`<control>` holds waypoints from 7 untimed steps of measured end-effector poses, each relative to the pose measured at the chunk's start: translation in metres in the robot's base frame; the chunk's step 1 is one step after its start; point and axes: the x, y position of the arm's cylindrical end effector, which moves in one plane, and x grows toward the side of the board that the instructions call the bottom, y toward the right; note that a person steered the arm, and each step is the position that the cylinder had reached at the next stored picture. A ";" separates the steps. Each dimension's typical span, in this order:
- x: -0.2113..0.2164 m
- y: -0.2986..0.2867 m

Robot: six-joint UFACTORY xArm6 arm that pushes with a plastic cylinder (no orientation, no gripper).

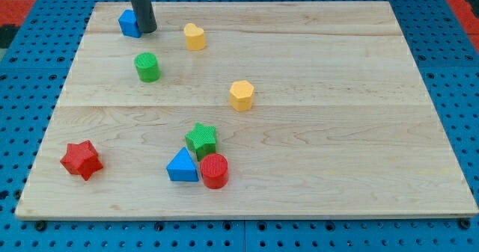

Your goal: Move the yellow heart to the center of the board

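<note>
While my tip [147,31] rests bare, gripping nothing, touching the blue block [129,23], the yellow heart [194,37] sits near the board [359,132] top. Risk: an off-centre push could deflect it toward the yellow hexagon [242,95].

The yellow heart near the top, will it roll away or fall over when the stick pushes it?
Probably neither. The yellow heart sits flat on the smooth wooden board and looks short and chunky, so it should slide rather than tip. Its lobed sides may make it turn if my tip, now beside the blue block to its left, pushes off-centre.
</note>
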 end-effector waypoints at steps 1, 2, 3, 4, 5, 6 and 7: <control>0.000 0.001; 0.000 0.001; 0.003 0.007; 0.033 0.011; 0.071 0.039; 0.079 0.104; 0.038 0.079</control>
